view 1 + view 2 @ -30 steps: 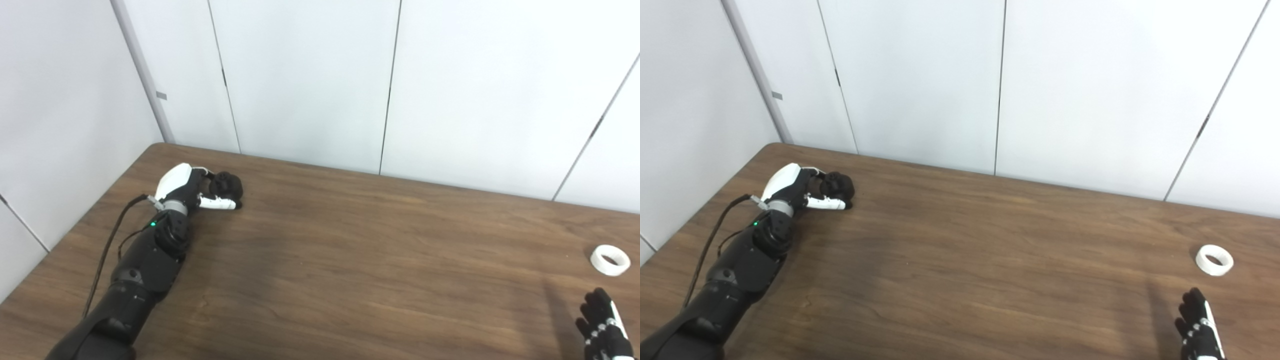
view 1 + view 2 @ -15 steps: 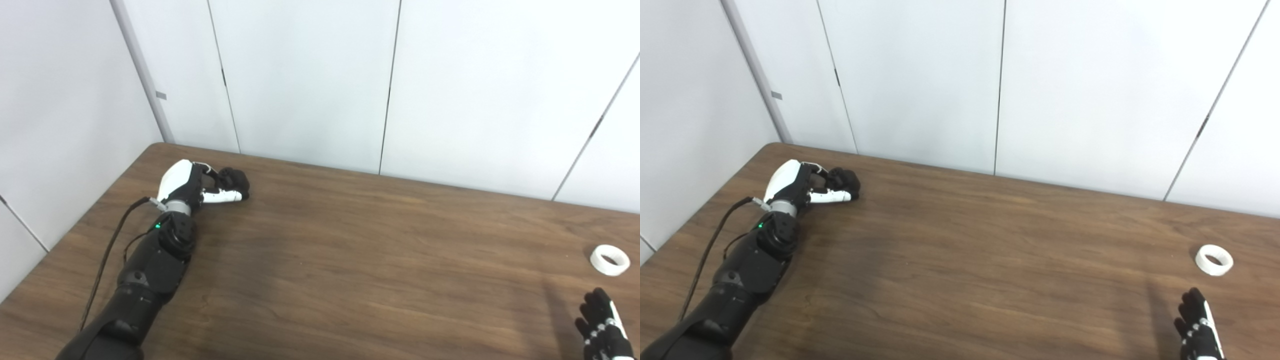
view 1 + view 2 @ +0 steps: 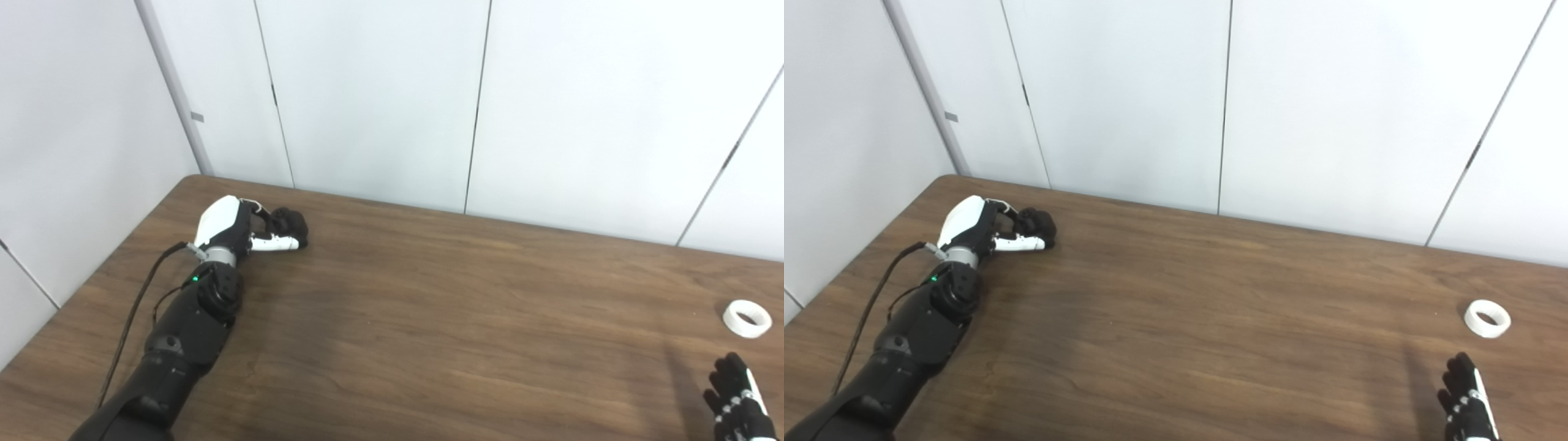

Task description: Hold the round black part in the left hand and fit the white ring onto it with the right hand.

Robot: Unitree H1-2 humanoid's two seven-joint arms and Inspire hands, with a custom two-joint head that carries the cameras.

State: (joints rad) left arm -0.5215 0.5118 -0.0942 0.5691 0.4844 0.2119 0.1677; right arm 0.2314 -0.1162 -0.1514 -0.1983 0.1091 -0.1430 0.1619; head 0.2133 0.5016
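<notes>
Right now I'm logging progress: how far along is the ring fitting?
Early. Nothing is fitted yet. In hand: the left hand is closed around the round black part at the table's far left. Left: the white ring lies untouched at the right, the right hand short of it, fingers apart, empty.

2 side-by-side head views, angled down over the same table [image 3: 429, 318].
</notes>
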